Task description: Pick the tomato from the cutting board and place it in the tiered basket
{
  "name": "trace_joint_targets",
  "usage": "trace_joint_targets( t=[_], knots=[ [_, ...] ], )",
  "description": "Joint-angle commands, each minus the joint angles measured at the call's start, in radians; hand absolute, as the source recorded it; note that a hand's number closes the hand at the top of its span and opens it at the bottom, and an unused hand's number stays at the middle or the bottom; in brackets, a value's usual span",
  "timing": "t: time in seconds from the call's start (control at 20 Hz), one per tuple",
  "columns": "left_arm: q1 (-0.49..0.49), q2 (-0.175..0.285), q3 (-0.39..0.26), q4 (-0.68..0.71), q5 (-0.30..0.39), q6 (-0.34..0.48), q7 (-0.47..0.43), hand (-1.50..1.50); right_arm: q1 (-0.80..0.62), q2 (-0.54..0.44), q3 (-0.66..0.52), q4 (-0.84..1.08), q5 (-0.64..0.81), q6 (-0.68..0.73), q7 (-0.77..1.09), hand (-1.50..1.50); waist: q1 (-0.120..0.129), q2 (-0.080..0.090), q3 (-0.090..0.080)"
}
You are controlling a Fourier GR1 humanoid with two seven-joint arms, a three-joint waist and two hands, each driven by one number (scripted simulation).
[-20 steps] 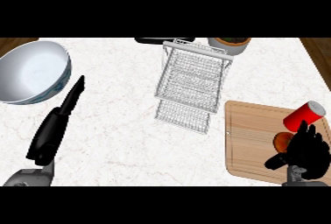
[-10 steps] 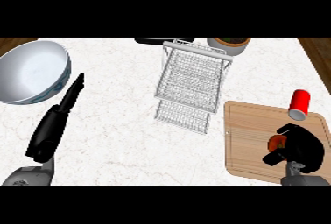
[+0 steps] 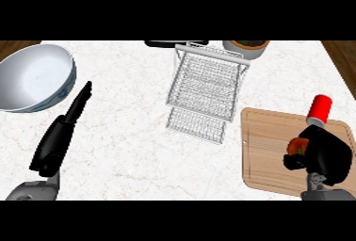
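Note:
A wooden cutting board [image 3: 268, 155] lies at the lower right of the counter. On it my right hand [image 3: 325, 154] curls round the red tomato [image 3: 299, 144], of which only a small part shows at the hand's left side. A red can [image 3: 319, 109] lies on its side at the board's far right edge, just above that hand. The white wire tiered basket [image 3: 206, 89] sits in the middle of the counter, well to the left of and beyond the board. My left hand [image 3: 61, 132] rests open at the left, fingers straight and pointing up.
A large pale bowl [image 3: 31, 77] stands at the far left. A pale pot [image 3: 246, 47] and a dark flat object [image 3: 173, 43] sit at the counter's back edge behind the basket. Dark wooden edges show at both upper corners.
My right hand's fingers have curled in and closed round the tomato on the board. The red can now shows fully above the hand. The left hand has not moved.

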Motion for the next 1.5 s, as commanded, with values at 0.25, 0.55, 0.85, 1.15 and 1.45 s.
trace_joint_targets(
  t=[0.25, 0.55, 0.85, 1.15, 1.45],
  knots=[
    [-0.025, -0.013, 0.004, 0.026, -0.012, 0.007, -0.006, 0.0, 0.015, -0.324, -0.155, 0.041, -0.371, 0.166, -0.537, 1.5, -0.009, 0.005, 0.004],
    [0.024, 0.005, 0.034, 0.067, 0.0, -0.007, -0.102, 0.0, -0.031, -0.418, -0.335, 0.078, -0.585, 0.242, -0.745, 1.5, -0.002, 0.002, 0.002],
    [0.035, -0.002, 0.021, -0.065, 0.019, -0.033, 0.021, 0.0, -0.09, -0.414, -0.445, -0.074, -0.829, 0.408, -0.747, 1.5, -0.003, -0.003, 0.002],
    [-0.002, -0.027, 0.002, -0.04, -0.022, -0.013, 0.04, 0.0, -0.189, -0.461, -0.477, -0.246, -0.915, 0.52, -0.641, 1.5, -0.002, -0.001, 0.001],
    [-0.052, 0.011, 0.058, 0.014, 0.008, -0.058, 0.023, 0.0, -0.411, -0.454, -0.425, -0.299, -0.997, 0.576, -0.422, 1.5, 0.006, 0.001, 0.001]
  ],
)
